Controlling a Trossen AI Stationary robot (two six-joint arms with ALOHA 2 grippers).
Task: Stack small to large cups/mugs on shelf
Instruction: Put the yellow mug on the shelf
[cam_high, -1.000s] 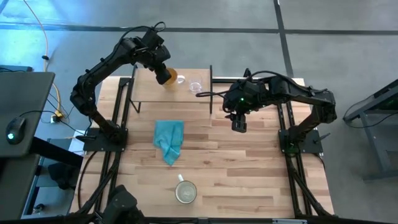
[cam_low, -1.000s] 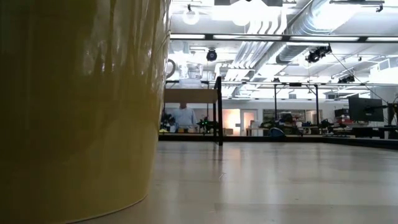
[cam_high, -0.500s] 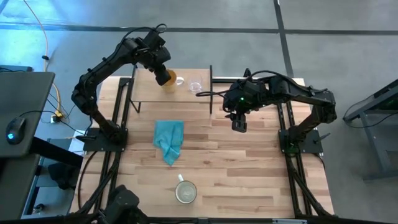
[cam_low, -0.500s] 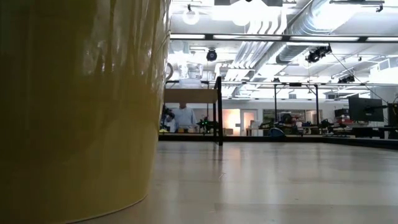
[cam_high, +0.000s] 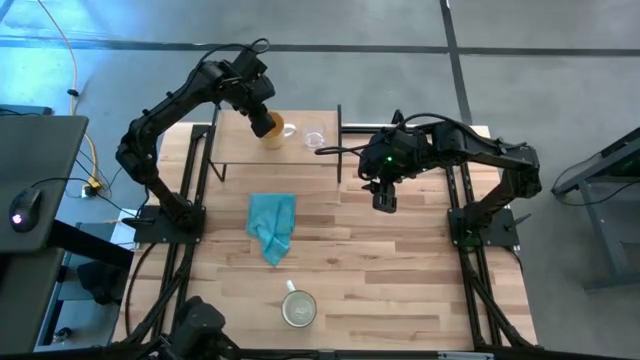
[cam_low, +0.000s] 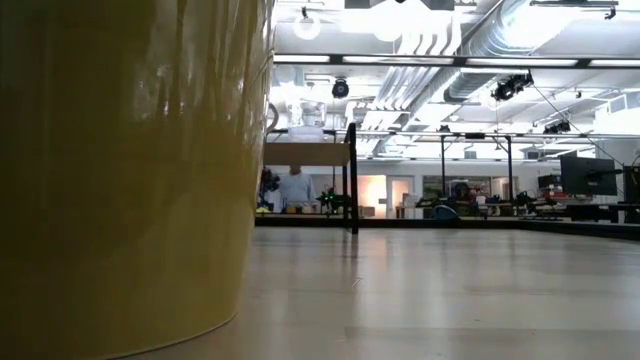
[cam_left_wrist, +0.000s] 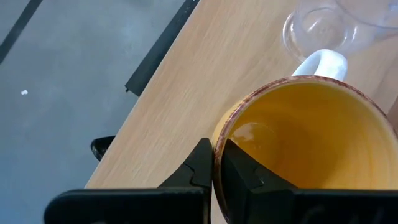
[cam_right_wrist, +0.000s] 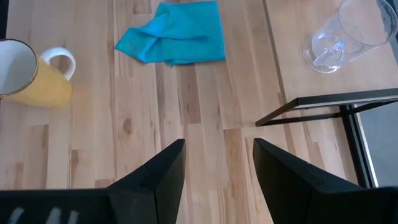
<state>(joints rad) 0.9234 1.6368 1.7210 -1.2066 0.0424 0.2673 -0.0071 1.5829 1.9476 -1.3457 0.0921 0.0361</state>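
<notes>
My left gripper (cam_high: 264, 124) is shut on the orange mug (cam_high: 277, 128), which has a brown rim and a white handle, over the far left part of the light-wood shelf (cam_high: 250, 148). A clear glass cup (cam_high: 315, 138) stands on the shelf just right of the mug, close to its handle (cam_left_wrist: 320, 62). The larger mug (cam_high: 298, 308), yellow outside and white inside, stands near the table's front edge. My right gripper (cam_high: 383, 200) hangs open above the planks, just right of the shelf's near right corner, with nothing between its fingers. My left gripper pinches the orange mug's rim (cam_left_wrist: 217, 140) about a quarter of the way round from the handle, with one finger (cam_left_wrist: 242, 174) inside the mug and one finger (cam_left_wrist: 198, 169) outside. The fingers come steeply from above. The mug's mouth faces up; whether its base rests on the shelf I cannot tell.
A crumpled teal cloth (cam_high: 272, 226) lies on the planks in front of the shelf. The shelf's black frame (cam_right_wrist: 323, 106) runs along its edges. The big yellow mug (cam_low: 120, 170) fills the left of the low view.
</notes>
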